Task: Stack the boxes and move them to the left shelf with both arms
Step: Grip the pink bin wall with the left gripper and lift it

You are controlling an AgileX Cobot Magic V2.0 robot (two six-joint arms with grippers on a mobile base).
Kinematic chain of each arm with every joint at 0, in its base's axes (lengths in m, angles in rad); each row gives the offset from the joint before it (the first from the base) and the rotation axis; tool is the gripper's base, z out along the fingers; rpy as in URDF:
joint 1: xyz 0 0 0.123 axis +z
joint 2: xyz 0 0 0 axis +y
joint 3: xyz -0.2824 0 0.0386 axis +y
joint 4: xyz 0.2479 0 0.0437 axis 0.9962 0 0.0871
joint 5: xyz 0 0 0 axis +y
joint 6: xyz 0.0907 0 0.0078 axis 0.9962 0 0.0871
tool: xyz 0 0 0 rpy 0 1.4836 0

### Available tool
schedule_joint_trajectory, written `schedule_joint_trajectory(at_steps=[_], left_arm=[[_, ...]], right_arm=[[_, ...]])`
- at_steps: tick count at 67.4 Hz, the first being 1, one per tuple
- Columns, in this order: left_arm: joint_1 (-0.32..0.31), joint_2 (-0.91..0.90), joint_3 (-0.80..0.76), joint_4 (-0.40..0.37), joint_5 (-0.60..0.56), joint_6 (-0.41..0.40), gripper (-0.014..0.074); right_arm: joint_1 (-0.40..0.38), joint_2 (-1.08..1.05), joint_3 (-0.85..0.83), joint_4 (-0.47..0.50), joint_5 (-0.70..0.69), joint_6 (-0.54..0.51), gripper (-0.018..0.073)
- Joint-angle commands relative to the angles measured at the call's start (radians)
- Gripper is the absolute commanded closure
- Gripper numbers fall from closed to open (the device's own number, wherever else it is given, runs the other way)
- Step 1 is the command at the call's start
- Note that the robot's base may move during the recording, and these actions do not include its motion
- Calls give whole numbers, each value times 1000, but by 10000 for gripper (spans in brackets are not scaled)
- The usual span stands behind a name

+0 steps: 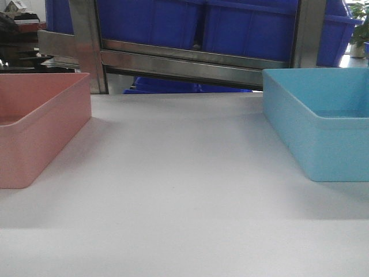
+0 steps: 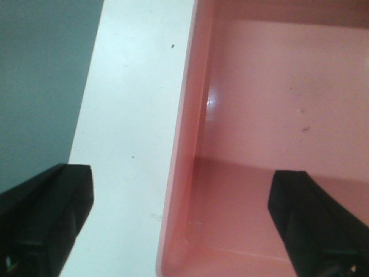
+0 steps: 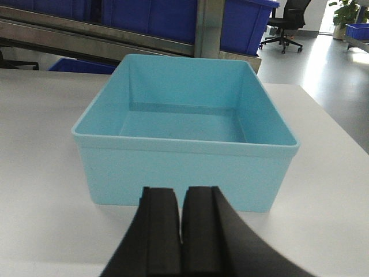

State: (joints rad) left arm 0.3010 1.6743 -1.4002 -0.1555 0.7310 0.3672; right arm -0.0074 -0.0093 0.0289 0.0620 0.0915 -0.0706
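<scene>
The pink box (image 1: 40, 124) sits at the left of the white bench (image 1: 184, 190) and the blue box (image 1: 323, 124) at the right, well apart. The steel shelf (image 1: 184, 60) and dark blue crates (image 1: 173, 23) stand at the far side. The left gripper (image 2: 181, 187) is spread wide, straddling one wall of the pink box and clear of it on both sides. The right gripper (image 3: 180, 225) is closed on nothing, near the blue box's near wall.
</scene>
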Motion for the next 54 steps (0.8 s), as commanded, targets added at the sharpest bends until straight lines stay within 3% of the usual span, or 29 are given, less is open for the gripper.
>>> schedule_joint_trajectory(at_steps=[1,22,29,47,54], left_arm=[[0,11,-38,-52,-86,12,75],[0,186,-38,-59,-141,16,157],[0,200,-38,-59,-139,16,237],[0,200,-38,-59,-139,16,613],[0,200,-38,-59,-139,16,599]], right_arm=[[2,-21,-18,2,-82,-6,524],[2,-21,-18,2,-82,-6,524],[2,-21,-18,2,-82,-6,524],[2,-21,-18,2,-82,-6,524],[2,-21,-18,2,-82,-6,524]])
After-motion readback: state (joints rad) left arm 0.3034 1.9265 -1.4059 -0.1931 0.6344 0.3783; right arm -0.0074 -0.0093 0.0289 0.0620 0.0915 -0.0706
